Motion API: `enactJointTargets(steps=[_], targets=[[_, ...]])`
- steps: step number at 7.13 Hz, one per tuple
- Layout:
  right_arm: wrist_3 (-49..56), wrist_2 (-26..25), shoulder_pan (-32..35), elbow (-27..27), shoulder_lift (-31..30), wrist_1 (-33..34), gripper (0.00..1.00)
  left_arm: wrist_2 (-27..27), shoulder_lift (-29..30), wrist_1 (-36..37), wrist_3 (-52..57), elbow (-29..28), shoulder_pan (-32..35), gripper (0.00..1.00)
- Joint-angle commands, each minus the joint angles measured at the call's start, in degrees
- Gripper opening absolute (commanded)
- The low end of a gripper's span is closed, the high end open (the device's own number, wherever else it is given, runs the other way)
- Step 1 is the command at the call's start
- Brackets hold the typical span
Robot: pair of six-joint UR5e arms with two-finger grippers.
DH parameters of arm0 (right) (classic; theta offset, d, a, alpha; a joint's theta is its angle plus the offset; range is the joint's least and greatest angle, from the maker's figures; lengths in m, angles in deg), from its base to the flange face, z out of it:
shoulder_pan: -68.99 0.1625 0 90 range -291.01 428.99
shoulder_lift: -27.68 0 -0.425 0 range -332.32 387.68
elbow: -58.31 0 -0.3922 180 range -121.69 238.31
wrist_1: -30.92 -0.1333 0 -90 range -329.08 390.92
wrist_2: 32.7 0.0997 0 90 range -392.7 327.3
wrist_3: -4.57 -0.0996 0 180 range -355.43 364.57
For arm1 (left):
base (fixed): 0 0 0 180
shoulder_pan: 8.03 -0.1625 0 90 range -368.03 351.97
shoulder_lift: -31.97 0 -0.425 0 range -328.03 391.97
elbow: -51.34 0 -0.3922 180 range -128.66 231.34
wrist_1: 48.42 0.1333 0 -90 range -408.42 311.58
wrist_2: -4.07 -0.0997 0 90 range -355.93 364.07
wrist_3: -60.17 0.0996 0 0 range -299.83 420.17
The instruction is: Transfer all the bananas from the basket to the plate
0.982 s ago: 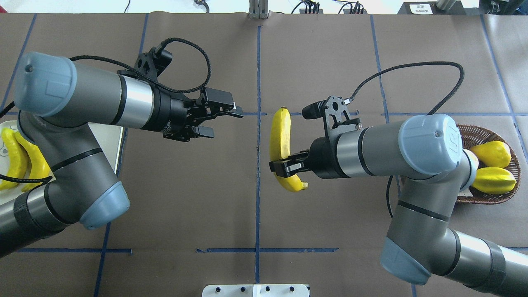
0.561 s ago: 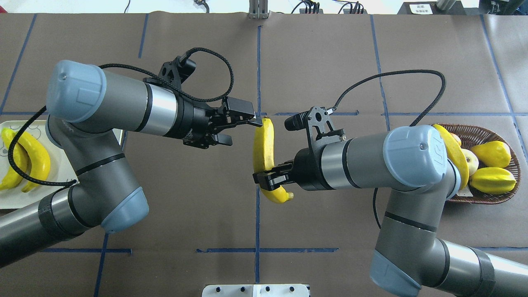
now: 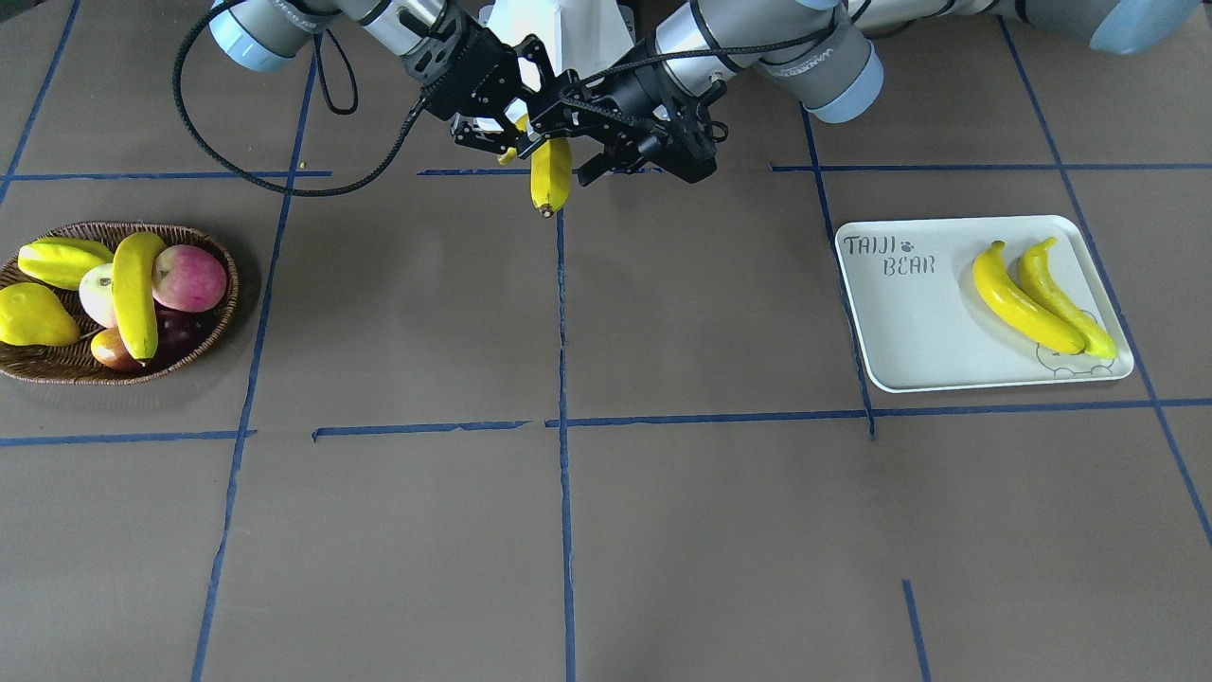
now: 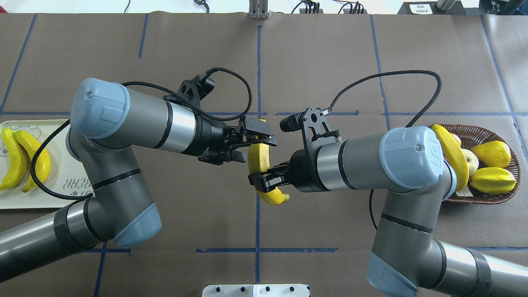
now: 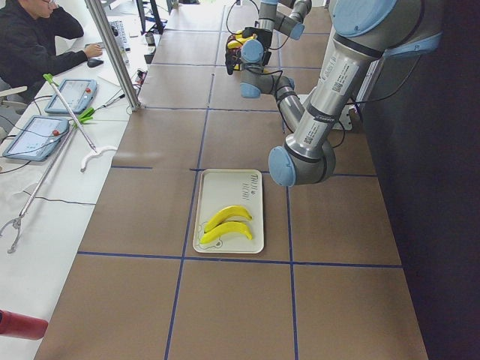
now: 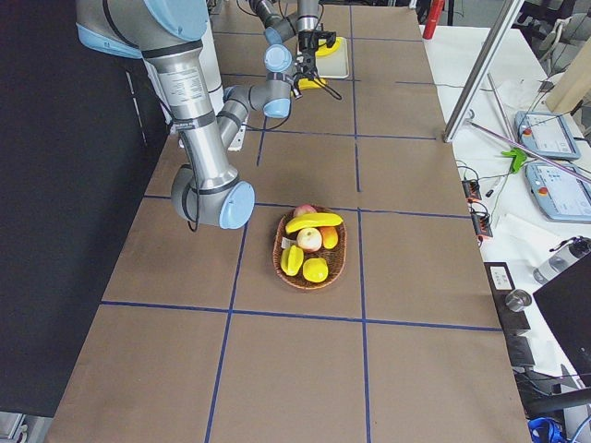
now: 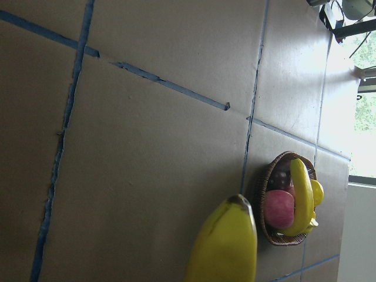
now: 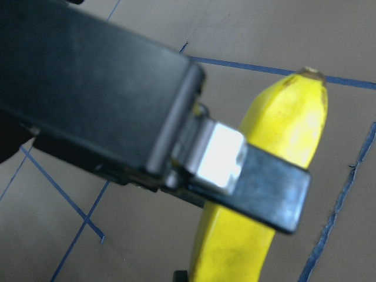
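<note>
My right gripper (image 4: 258, 181) is shut on the lower part of a banana (image 4: 259, 159) and holds it above the table's middle. My left gripper (image 4: 256, 149) is open, with its fingers on either side of the same banana's upper half. Both grippers and the held banana (image 3: 551, 180) also show in the front view. The left wrist view shows the banana's tip (image 7: 226, 247). Two bananas (image 3: 1023, 303) lie on the white plate (image 3: 909, 322). One banana (image 3: 135, 294) lies across the fruit in the wicker basket (image 3: 57, 371).
The basket also holds a yellow pear-shaped fruit (image 3: 28, 317), a ridged yellow-green fruit (image 3: 57, 260) and apples (image 3: 189, 278). Blue tape lines cross the brown table. An operator (image 5: 30, 37) sits beyond the table's far side.
The left arm swung right from the plate side until its open fingers straddle the banana. The right arm carried the banana a little left toward the middle line.
</note>
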Motion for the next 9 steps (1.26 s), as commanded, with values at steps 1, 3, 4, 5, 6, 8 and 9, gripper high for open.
enactJointTargets(steps=[1,3,4,5,6,8,9], targets=[[0.0,0.0,0.0,0.0,0.0,0.0,0.00,0.0,0.1,-0.1,0.0,-0.4,-0.5,0.33],[0.0,0.2,-0.2,-0.1,-0.1,0.0,0.08,0.0,-0.1,-0.3,2.8,-0.4,0.0,0.00],[0.0,0.2,-0.3,-0.1,-0.2,0.0,0.78,0.1,-0.1,-0.8,2.9,-0.3,0.2,0.00],[-0.1,0.1,-0.2,0.1,-0.5,0.0,0.99,0.1,-0.1,-0.8,2.8,-0.4,0.5,0.00],[-0.1,0.4,-0.1,0.3,-0.7,0.0,1.00,0.1,-0.2,-0.8,2.8,-0.3,0.5,0.00],[-0.1,2.0,0.6,2.1,-1.1,0.0,1.00,0.2,-0.5,-0.8,3.0,-0.4,1.6,0.00],[-1.7,2.4,2.2,3.9,-2.9,0.0,1.00,1.0,-1.1,-0.4,3.0,-0.6,4.4,0.00]])
